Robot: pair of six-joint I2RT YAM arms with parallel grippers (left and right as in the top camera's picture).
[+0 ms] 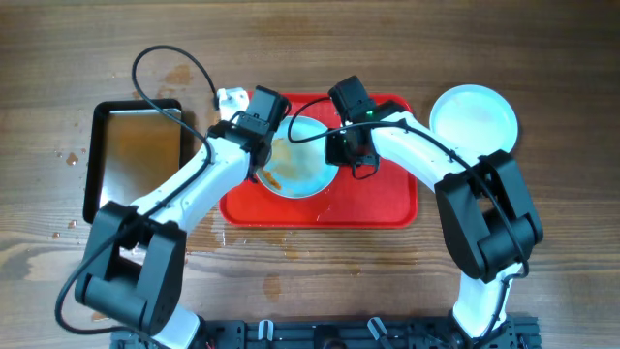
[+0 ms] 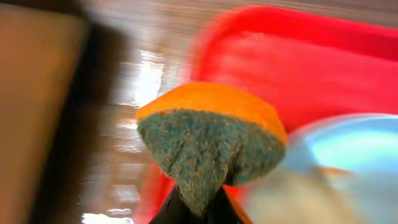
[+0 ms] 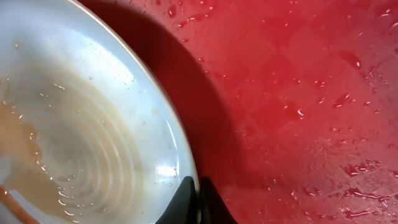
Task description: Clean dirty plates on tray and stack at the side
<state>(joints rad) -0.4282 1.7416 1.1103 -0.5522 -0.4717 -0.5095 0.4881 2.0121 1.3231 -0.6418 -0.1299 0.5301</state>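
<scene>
A pale plate [image 1: 308, 167] with orange-brown sauce streaks lies on the red tray [image 1: 387, 199]. My left gripper [image 1: 262, 155] hangs over the plate's left edge, shut on an orange sponge [image 2: 211, 140] whose green scouring face points toward the camera. The left wrist view is motion-blurred, with the plate [image 2: 348, 155] at lower right. My right gripper [image 3: 198, 196] is shut on the plate's rim, one finger inside the plate [image 3: 81, 124] and one outside over the wet tray [image 3: 298, 93]. A clean plate [image 1: 474, 118] rests on the table to the right of the tray.
A black-rimmed metal pan [image 1: 136, 155] stands left of the tray. Water drops and wet patches spot the wooden table [image 1: 291, 252] in front of the tray.
</scene>
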